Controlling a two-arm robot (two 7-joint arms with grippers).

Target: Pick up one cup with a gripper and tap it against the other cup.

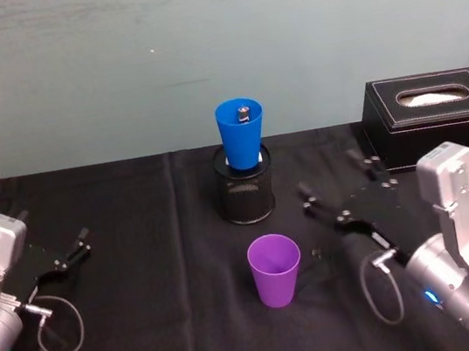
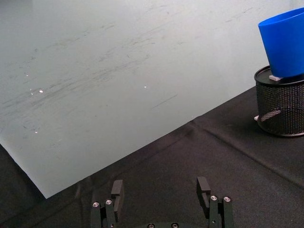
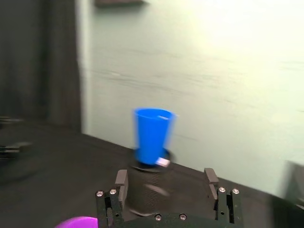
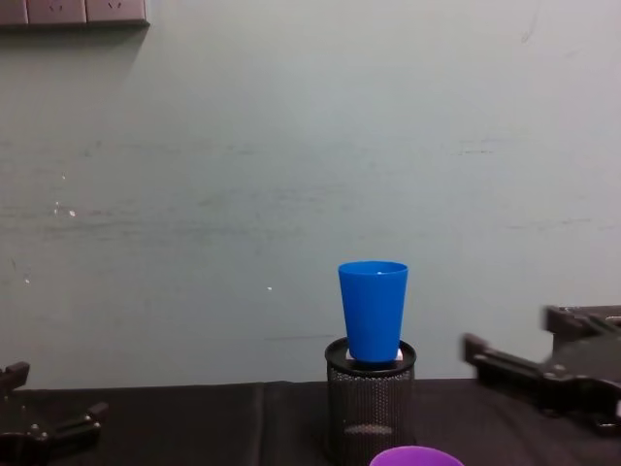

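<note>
Head view: purple cup [image 1: 275, 268] stands upright on the black-clothed counter [image 1: 142, 269], open mouth up, near the front centre; nothing touching it. Blue cup [image 1: 241, 135] sits upright on top of an upturned black wire-mesh pen holder [image 1: 245, 193], directly behind the purple cup and close to the pale wall, the two cups apart. Right gripper [image 1: 342, 188] hangs above the counter to the right of the purple cup, near but not touching, fingers spread wide and holding nothing, pointing toward the middle of the counter. Left gripper [image 1: 75, 244] at the far left, well apart from both cups, fingers also parted and holding nothing. Black tissue box [image 1: 437, 114] at back right, behind the right arm. Right wrist view: fingers [image 3: 121, 179] wide, blue cup and mesh holder straight ahead between them, purple rim [image 3: 77, 222] at the lower edge. Left wrist view: fingers [image 2: 117, 190] wide over bare cloth, blue cup on the holder farther off. Chest view: blue cup standing on the holder, purple rim just in front, right gripper coming in from the right edge
</note>
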